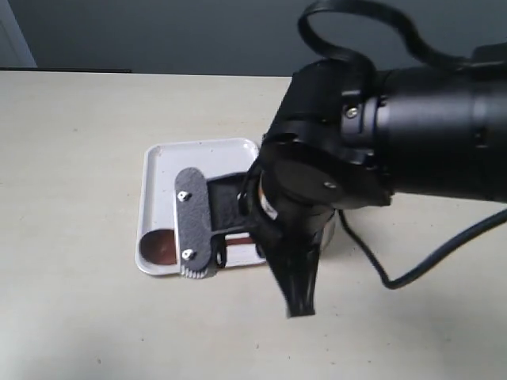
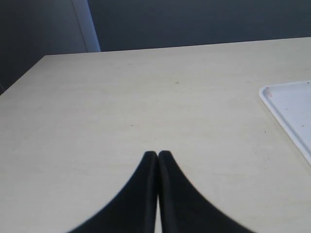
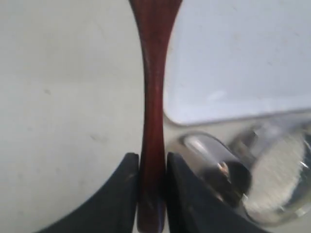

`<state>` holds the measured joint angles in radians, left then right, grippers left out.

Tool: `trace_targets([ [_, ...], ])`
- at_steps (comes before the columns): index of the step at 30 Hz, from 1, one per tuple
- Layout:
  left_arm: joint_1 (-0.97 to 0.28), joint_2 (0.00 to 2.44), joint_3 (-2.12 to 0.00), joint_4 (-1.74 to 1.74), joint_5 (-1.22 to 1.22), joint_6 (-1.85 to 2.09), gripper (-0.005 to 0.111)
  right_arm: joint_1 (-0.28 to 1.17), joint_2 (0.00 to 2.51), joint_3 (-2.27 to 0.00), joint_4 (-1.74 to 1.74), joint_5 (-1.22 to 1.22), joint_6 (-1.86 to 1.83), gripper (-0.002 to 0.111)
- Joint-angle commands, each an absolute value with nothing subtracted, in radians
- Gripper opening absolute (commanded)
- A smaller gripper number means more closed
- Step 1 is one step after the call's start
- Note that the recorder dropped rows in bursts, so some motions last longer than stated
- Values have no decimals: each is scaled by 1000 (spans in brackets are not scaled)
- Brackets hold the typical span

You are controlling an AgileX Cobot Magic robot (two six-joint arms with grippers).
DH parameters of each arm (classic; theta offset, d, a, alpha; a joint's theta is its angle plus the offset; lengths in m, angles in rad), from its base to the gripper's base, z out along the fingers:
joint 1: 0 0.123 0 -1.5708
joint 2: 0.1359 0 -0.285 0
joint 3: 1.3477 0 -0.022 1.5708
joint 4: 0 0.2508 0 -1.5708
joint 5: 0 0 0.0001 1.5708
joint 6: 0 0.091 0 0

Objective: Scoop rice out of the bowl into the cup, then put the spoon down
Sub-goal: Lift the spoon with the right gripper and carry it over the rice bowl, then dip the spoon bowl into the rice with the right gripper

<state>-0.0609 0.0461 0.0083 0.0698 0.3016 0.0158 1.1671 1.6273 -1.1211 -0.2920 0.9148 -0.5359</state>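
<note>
- Clamps spoon point(image 3: 153, 97) by its handle between right fingers point(image 3: 124, 194), closed tight on it.
- Runs spoon straight ahead of those fingers, alongside tray point(image 3: 243, 58) edge.
- Shows rice point(image 3: 279, 182), pale heap, just beside right fingers, off tray.
- Presses left fingers point(image 2: 146, 194) together, empty, above bare surface point(image 2: 121, 97); tray corner ahead of them.

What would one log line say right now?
right pincer: shut on reddish-brown wooden spoon; left pincer: shut, empty, over beige table; white rice: in round steel bowl
</note>
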Motion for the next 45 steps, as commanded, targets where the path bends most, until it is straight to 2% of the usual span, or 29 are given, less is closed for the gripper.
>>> trace_targets([
  [1,-63,47,0,70,288,9,1,1150,1572,-1123,-684,1062,-289,-1],
  [6,-63,47,0,70,288,9,1,1044,1570,-1123,-889,1119,-156,-1],
  [10,-63,47,0,70,288,9,1,917,1570,-1123,-891,1068,-158,-1],
  [15,-63,47,0,70,288,9,1,826,1583,-1123,-998,969,-164,-1],
  [24,-63,47,0,70,288,9,1,814,1712,-1123,-1306,969,-244,-1],
  [35,-63,47,0,70,288,9,1,795,1886,-1122,-1370,998,-277,-1],
  [45,-63,47,0,70,290,9,1,790,1933,-1122,-1351,1018,-277,-1],
])
